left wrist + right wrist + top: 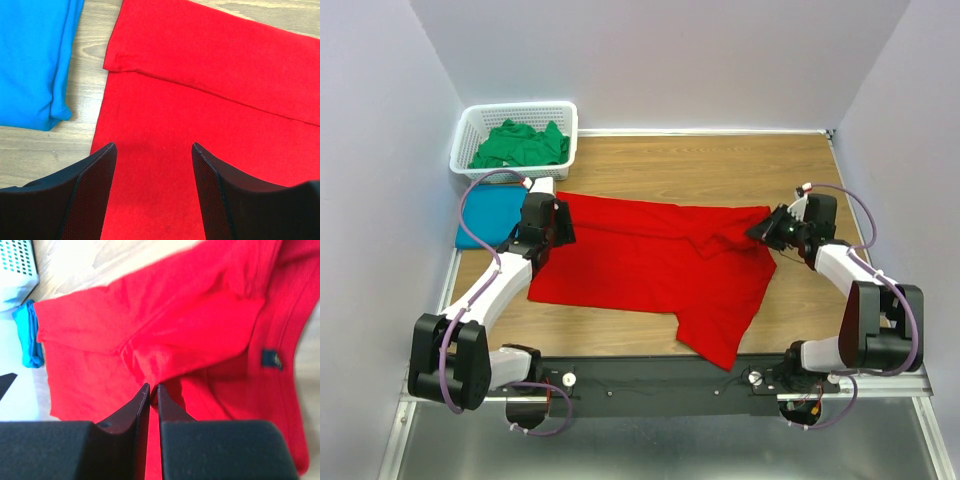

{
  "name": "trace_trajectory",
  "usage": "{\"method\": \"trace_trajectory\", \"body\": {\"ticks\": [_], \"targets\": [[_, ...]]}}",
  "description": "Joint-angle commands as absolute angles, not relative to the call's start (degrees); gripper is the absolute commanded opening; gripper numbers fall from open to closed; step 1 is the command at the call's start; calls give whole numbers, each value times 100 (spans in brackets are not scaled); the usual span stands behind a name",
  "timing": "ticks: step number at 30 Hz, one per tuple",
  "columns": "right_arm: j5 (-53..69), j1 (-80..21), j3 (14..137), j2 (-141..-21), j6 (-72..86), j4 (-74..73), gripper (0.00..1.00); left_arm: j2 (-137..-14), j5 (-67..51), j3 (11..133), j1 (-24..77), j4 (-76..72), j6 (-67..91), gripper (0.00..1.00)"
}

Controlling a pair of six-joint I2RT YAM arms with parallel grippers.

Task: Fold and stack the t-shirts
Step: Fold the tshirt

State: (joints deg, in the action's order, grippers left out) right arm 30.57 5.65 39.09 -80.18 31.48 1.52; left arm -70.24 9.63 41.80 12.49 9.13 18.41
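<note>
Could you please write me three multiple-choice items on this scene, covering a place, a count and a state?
1. Where is the crumpled green cloth t-shirt? A. in the white plastic lattice basket B. spread before the arms C. in a gripper
2. How many t-shirts show? A. two B. three C. four
3. How is the left gripper? A. shut on cloth B. open over the bright red cloth t-shirt C. shut, empty
Key: 1 A, basket walls surround it; 2 B, green, red and a folded teal blue cloth t-shirt; 3 B, its fingers stand apart.
</note>
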Motion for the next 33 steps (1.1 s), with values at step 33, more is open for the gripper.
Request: {"method": "trace_trajectory", "body": {"ticks": [33], "targets": [[2031, -211, 2716, -7136, 4447, -1046, 1, -7049, 905, 4359, 1257, 941, 1767, 69]]}}
